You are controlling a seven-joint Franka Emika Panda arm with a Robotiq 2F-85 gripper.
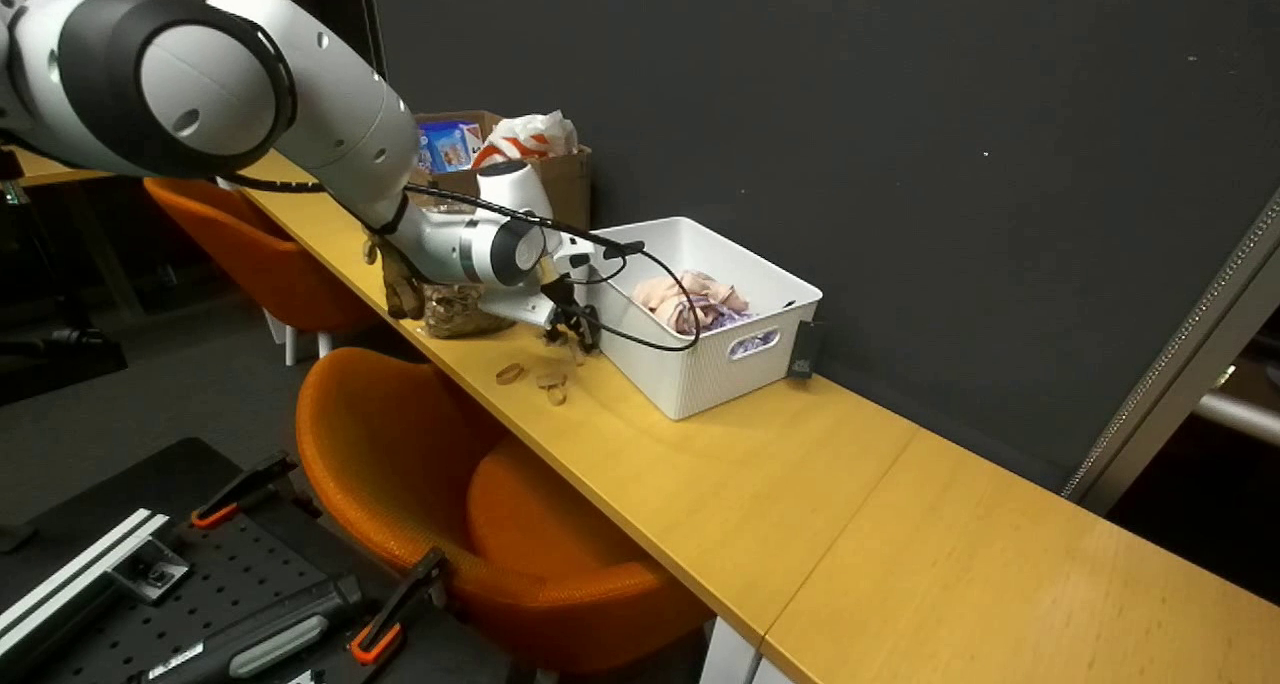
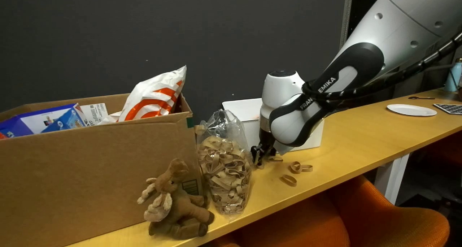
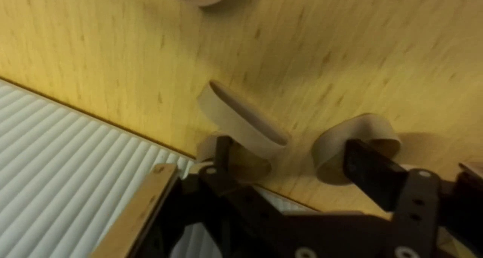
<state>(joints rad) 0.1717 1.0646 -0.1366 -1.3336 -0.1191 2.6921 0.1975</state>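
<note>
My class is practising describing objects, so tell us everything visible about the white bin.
The white bin looks like plastic: a rectangular, open-topped tub with finely ribbed outer walls and a rounded oblong handle slot in one. It stands upright on the wooden table, near the dark wall. Pinkish and purple patterned cloth lies inside, purple showing through the slot. The open gripper and a small dark object are beside it; whether either touches it cannot be told.

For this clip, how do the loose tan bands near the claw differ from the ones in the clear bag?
The loose bands lie scattered on the table near the open claw; the bagged bands sit heaped inside the clear bag. The loose bands are few, the bagged bands many. Both are tan, flat strips, with loops visible in each group.
</note>
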